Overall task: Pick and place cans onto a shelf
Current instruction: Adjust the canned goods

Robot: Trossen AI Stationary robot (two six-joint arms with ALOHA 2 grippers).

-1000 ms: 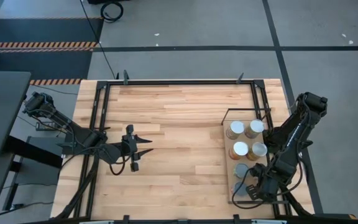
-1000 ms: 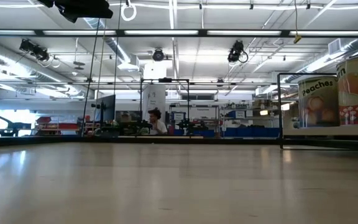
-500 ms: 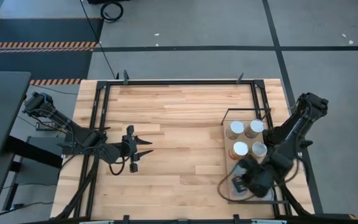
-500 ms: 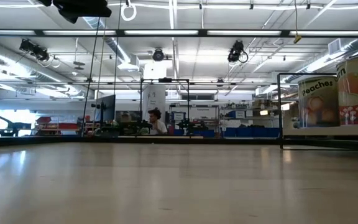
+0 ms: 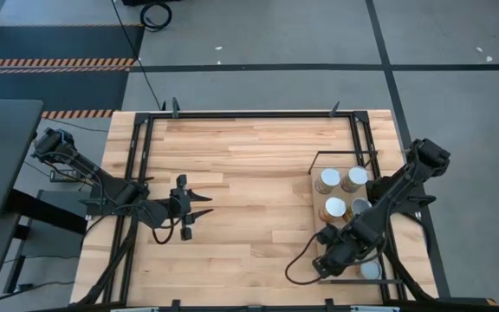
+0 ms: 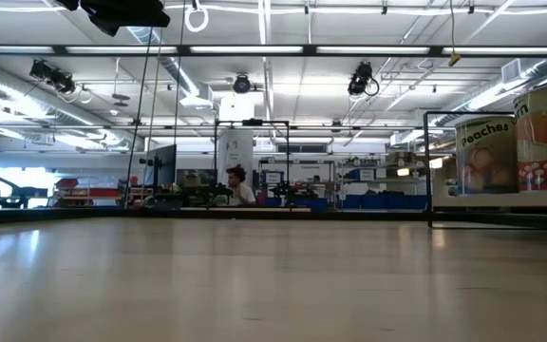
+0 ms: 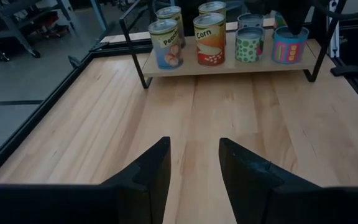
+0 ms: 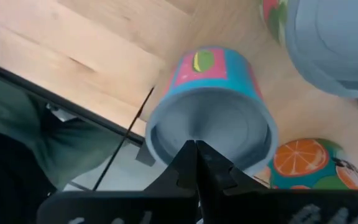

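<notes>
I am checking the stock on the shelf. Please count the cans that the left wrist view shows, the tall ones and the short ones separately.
Tall cans: 4
Short cans: 4
Total: 8 in view on the shelf; the right arm may hide more.

Just past my right tool (image 8: 196, 148) I see a blue-and-pink metal can (image 8: 211, 106); beside it, an orange-slice-printed teal can (image 8: 303, 163).
</notes>
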